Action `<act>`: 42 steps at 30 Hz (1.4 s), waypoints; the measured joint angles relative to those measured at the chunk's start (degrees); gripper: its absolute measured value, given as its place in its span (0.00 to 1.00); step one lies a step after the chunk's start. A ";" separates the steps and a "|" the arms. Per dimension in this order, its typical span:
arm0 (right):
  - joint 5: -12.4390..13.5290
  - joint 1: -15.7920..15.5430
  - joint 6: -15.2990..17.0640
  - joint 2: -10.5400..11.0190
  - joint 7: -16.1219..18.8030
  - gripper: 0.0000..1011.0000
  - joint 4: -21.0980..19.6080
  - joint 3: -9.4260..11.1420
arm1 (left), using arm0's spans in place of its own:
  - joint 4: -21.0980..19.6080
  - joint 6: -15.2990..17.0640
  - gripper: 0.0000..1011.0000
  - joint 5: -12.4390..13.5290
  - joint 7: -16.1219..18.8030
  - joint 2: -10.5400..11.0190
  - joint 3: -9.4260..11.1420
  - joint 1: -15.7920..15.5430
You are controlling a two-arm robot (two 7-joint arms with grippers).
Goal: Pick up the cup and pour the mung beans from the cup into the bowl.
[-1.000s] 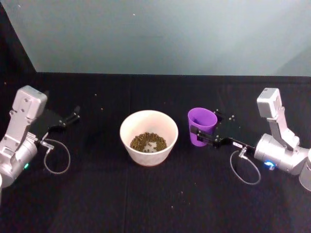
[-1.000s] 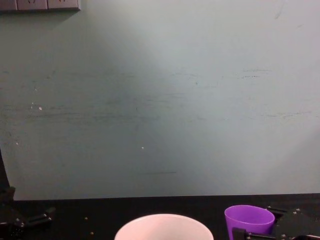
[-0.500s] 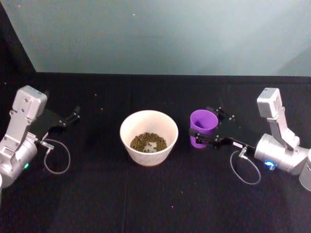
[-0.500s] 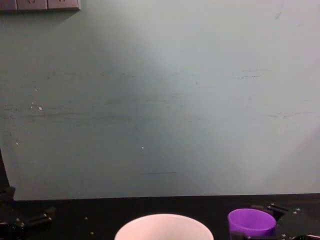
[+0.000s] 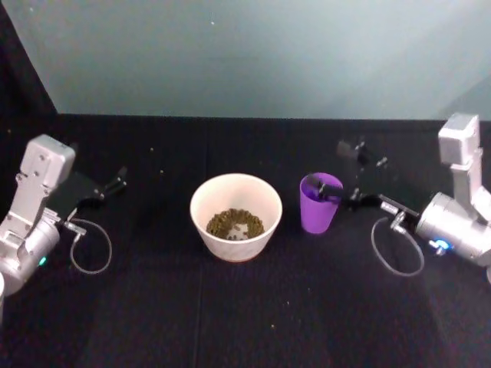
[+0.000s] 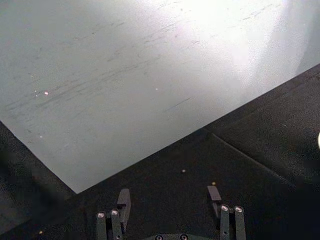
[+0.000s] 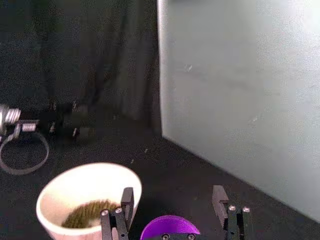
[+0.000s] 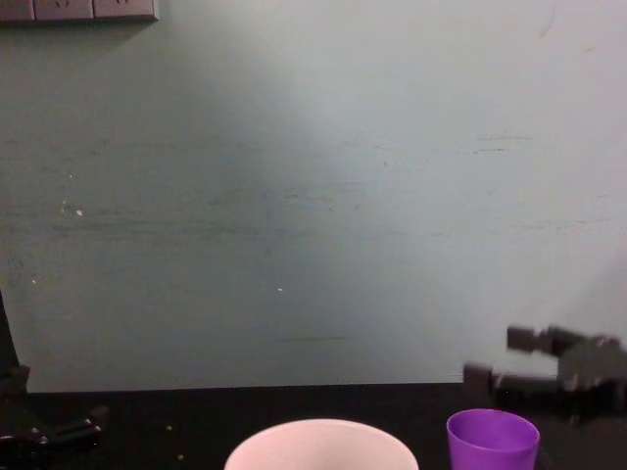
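- the purple plastic cup (image 5: 319,203) stands upright right of centre on the black tabletop (image 5: 230,307), just beside the smooth pale bowl (image 5: 235,216) holding mung beans (image 5: 234,224).
- right gripper (image 5: 354,172), fingers spread, hovers above the cup.
- left gripper (image 5: 113,184), parked at left, fingers apart.

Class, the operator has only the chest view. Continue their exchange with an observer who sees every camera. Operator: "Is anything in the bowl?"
Observer: Yes. The head view shows mung beans lying in the bottom of the bowl.
Operator: Is the right gripper clamped on the cup?
Observer: No. The right wrist view shows the right gripper open, its fingers spread wider than the cup.
Operator: And the left gripper?
Observer: The left wrist view shows the left gripper open over bare table.
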 joint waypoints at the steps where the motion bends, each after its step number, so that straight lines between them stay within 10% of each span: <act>1: 0.44 -0.63 0.53 0.28 -0.74 0.99 -1.27 0.55 | 0.00 0.00 0.99 0.00 0.00 0.00 0.00 0.00; 8: 1.28 -5.98 5.29 0.76 -12.33 0.99 -10.41 5.50 | 0.00 0.00 0.99 0.00 0.00 0.00 0.00 0.00; 19: -5.65 -11.07 6.81 -3.99 -31.19 0.99 -14.32 11.62 | 0.00 -0.01 0.99 0.00 0.00 0.00 0.00 0.00; 42: -7.31 -10.78 6.69 -5.41 -32.16 0.99 -12.73 12.31 | 0.00 -0.01 0.99 0.00 0.00 0.00 0.00 0.00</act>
